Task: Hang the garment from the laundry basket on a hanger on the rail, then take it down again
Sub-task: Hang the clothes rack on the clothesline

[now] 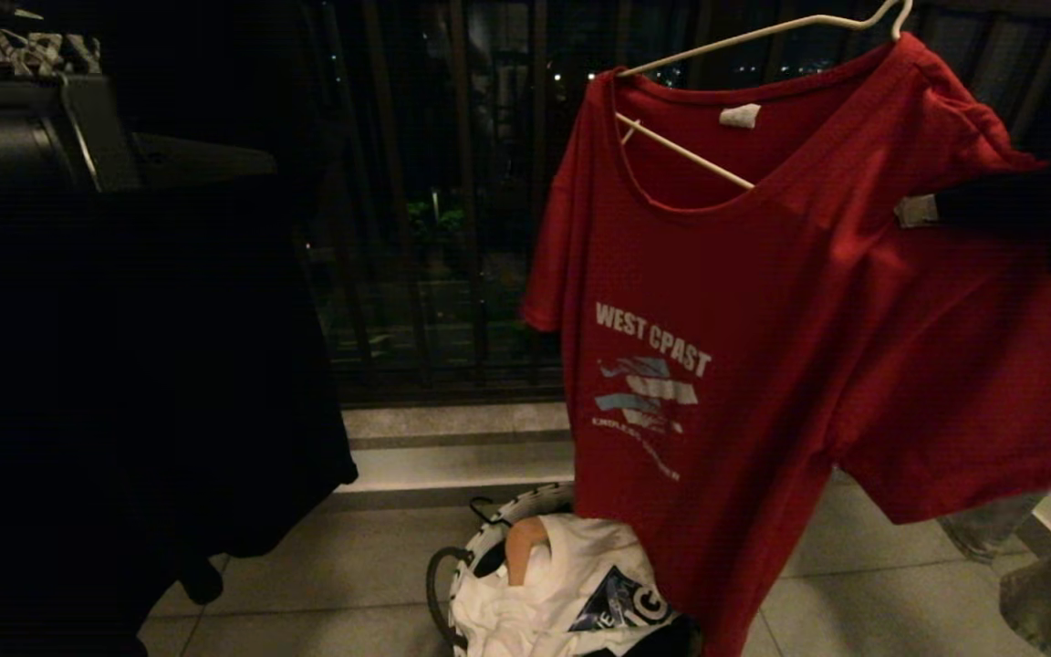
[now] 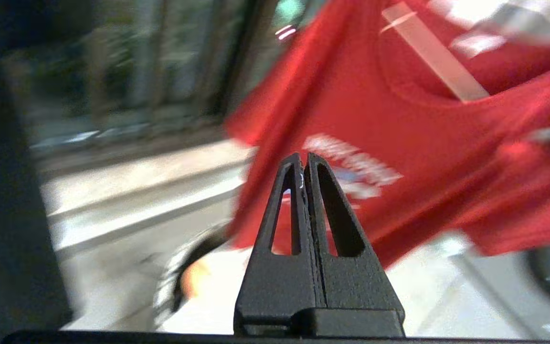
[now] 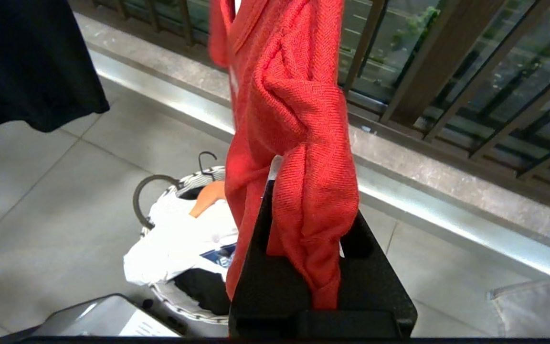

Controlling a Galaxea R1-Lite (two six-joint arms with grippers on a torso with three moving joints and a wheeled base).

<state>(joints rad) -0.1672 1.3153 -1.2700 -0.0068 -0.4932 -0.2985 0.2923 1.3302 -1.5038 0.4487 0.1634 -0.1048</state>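
The shirt (image 1: pixel 763 301), soft, light and floppy, is hung crooked on the hanger (image 1: pixel 685 153) above the basket (image 1: pixel 489 538). Its sleeve is clamped in the right hand (image 3: pixel 275 191); the collar is judged the better hold. The left hand (image 2: pixel 303 165) is closed, empty.

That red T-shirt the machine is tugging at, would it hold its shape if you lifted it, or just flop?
Probably flop: the red T-shirt sags from the wire hanger and bunches into soft folds where the right pincer is shut on it. It looks light, since so thin a hanger carries it. It may slide off easily; the hanger already sits crooked in the neck.
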